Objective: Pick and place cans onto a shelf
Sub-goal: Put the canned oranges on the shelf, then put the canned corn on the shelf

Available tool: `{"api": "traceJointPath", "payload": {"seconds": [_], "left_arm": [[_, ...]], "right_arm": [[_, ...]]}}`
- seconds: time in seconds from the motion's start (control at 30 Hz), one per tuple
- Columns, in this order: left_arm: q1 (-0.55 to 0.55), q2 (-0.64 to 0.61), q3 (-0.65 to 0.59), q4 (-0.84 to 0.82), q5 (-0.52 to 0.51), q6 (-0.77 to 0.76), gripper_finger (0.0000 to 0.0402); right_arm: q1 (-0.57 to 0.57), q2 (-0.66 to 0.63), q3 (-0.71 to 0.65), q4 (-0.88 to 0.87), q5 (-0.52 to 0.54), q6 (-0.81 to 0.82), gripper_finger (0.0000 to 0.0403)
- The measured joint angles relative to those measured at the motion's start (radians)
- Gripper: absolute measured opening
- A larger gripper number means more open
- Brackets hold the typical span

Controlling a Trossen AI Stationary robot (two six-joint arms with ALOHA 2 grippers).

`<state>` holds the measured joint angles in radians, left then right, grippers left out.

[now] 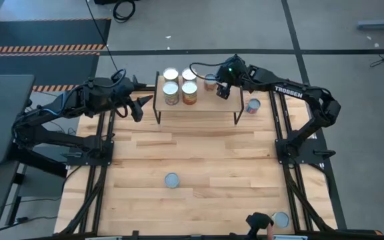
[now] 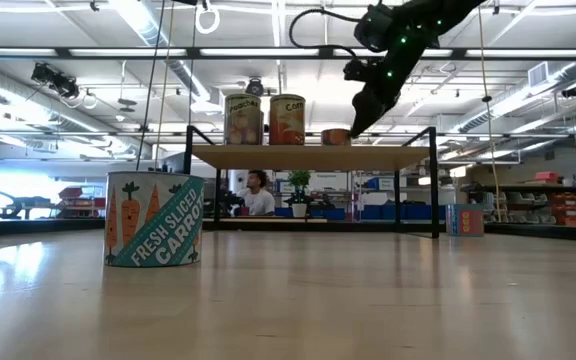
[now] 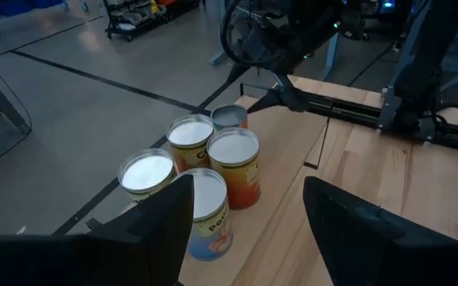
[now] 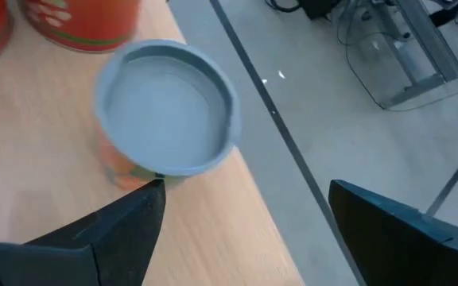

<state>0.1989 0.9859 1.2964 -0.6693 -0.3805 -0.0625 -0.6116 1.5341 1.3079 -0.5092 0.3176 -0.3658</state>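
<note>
The shelf (image 1: 199, 110) bears five cans (image 1: 179, 87) (the tabletop (image 1: 199, 153) seemingly three more).

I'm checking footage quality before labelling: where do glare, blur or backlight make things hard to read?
High view: even light, the white tops of the cans on the shelf glare. Low view: bright ceiling strips backlight the right end effector into a silhouette; the carrot can reads sharp. Right wrist view: the short can is soft, its label blurred. Left wrist view: its own fingers are dark and featureless.
</note>
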Motion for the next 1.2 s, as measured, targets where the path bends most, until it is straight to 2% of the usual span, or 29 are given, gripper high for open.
{"api": "traceJointPath", "payload": {"seconds": [0.13,0.33,0.57,0.8,1.0,1.2], "left_arm": [[0.0,0.0,0.0,0.005,0.0,-0.004,0.0243],[0.0,0.0,0.0,0.019,0.0,0.003,0.0243],[0.0,0.0,0.0,0.019,0.0,0.003,0.0243],[0.0,0.0,0.0,0.019,0.0,0.002,0.0243],[0.0,-0.001,0.0,0.029,0.004,0.003,0.0243],[0.0,0.001,0.0,0.079,0.062,0.004,0.0243]], "right_arm": [[-0.028,0.005,0.0,0.018,-0.003,0.002,0.0362],[-0.032,0.032,-0.001,0.073,-0.065,0.012,0.0361],[-0.023,0.049,-0.001,0.051,-0.051,0.026,0.0361],[0.025,0.011,-0.001,-0.041,-0.126,0.081,0.0361],[0.03,-0.124,-0.002,-0.063,-0.26,0.222,0.0356],[-0.043,-0.328,-0.061,-0.09,-0.23,0.282,0.0348]]}}
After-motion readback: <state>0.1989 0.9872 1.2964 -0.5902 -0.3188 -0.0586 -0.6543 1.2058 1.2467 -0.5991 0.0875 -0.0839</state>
